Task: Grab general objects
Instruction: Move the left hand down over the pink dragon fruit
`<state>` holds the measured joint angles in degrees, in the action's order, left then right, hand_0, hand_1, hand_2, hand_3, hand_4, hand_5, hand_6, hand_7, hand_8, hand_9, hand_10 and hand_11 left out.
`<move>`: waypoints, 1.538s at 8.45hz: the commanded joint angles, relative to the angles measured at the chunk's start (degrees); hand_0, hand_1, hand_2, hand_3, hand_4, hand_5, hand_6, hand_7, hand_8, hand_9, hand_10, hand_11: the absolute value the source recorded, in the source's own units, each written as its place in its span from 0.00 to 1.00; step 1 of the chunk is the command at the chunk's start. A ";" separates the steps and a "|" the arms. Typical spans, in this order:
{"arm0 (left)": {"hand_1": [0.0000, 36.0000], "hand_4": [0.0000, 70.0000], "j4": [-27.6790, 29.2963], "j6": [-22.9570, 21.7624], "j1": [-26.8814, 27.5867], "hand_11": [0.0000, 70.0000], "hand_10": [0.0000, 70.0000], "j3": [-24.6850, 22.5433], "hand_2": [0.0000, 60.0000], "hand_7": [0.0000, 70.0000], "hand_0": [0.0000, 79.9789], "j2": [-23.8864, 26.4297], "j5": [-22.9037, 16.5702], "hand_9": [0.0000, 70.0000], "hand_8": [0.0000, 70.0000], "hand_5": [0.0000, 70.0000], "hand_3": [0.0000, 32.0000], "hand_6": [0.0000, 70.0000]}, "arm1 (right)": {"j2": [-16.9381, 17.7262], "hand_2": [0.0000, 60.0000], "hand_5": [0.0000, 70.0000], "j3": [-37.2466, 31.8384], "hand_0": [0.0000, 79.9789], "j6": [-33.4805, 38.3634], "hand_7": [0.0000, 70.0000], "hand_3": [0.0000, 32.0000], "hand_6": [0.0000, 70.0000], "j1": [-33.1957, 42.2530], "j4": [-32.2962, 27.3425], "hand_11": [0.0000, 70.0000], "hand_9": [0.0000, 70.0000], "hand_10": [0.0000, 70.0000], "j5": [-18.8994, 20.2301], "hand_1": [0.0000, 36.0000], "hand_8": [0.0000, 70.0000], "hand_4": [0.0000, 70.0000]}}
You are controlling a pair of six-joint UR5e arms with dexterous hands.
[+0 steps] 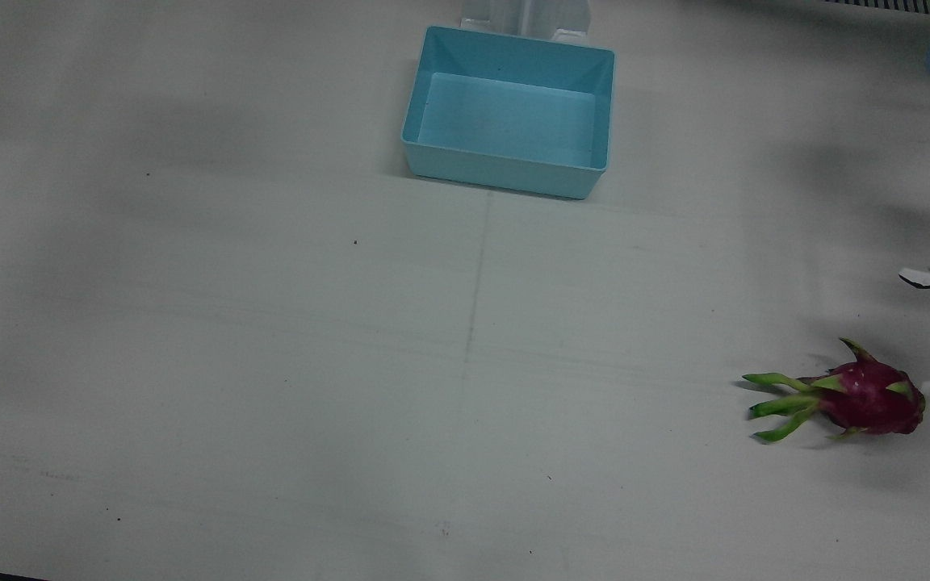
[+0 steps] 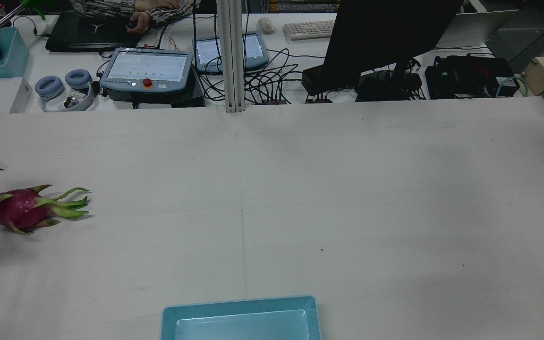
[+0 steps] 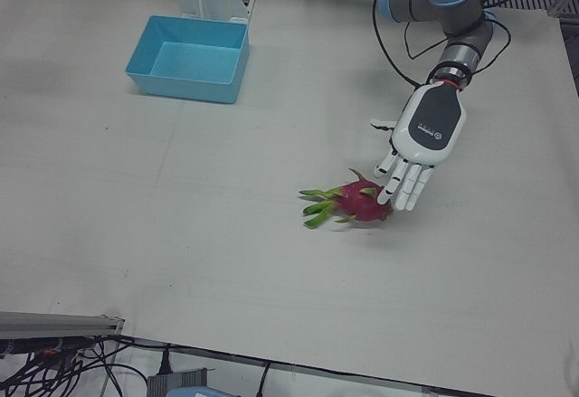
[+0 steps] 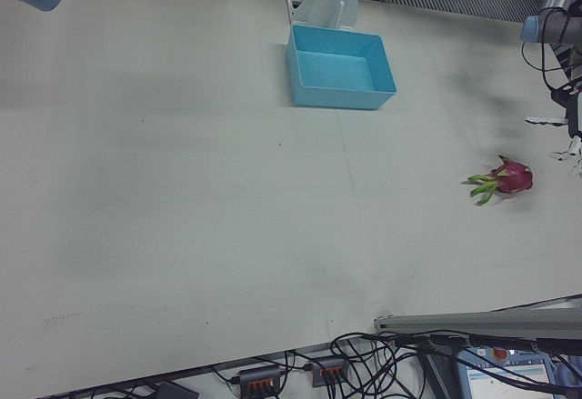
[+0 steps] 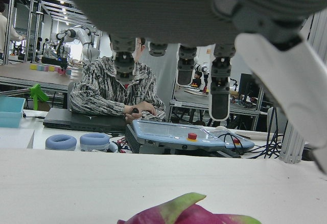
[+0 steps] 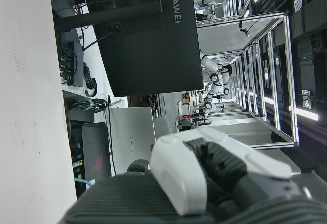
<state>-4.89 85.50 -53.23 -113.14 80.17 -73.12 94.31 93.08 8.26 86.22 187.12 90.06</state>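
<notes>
So the dragon fruit (image 3: 360,203) lies on its side on the table (image 3: 226,261) toward the near edge with the left hand (image 3: 418,144) hovering spread-fingered over its round end, holding nothing, and I'd wrap that firm, weighty-looking magenta body, since the bendy green tips give no purchase.

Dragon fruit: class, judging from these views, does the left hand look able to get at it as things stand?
Probably yes. The left hand hangs open right beside the dragon fruit, fingers pointing nearly level toward the near edge, with only bare table around it.
</notes>
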 commanded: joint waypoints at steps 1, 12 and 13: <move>1.00 0.11 -4.50 0.19 3.64 0.00 0.00 6.84 1.00 0.41 1.00 7.87 4.71 0.06 0.00 0.00 0.54 0.00 | 0.00 0.00 0.00 0.00 0.00 0.00 0.00 0.00 0.00 0.00 0.00 0.00 0.00 0.00 -0.06 0.00 0.00 0.00; 1.00 0.06 -6.80 1.77 9.90 0.00 0.00 15.12 1.00 0.37 1.00 14.75 8.16 0.05 0.00 0.00 0.56 0.00 | 0.00 0.00 0.00 0.00 0.00 0.00 0.00 0.00 0.00 0.00 0.00 0.00 0.00 0.00 0.03 0.00 0.00 0.00; 1.00 0.07 -6.72 1.77 9.99 0.00 0.00 15.75 1.00 0.39 1.00 15.02 8.16 0.06 0.00 0.00 0.56 0.00 | 0.00 0.00 0.00 0.00 0.00 0.00 0.00 0.00 0.00 0.00 0.00 0.00 0.00 0.00 0.03 0.00 0.00 0.00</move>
<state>-11.63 87.24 -43.44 -99.28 94.02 -64.96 94.31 93.08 8.26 86.22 187.12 90.09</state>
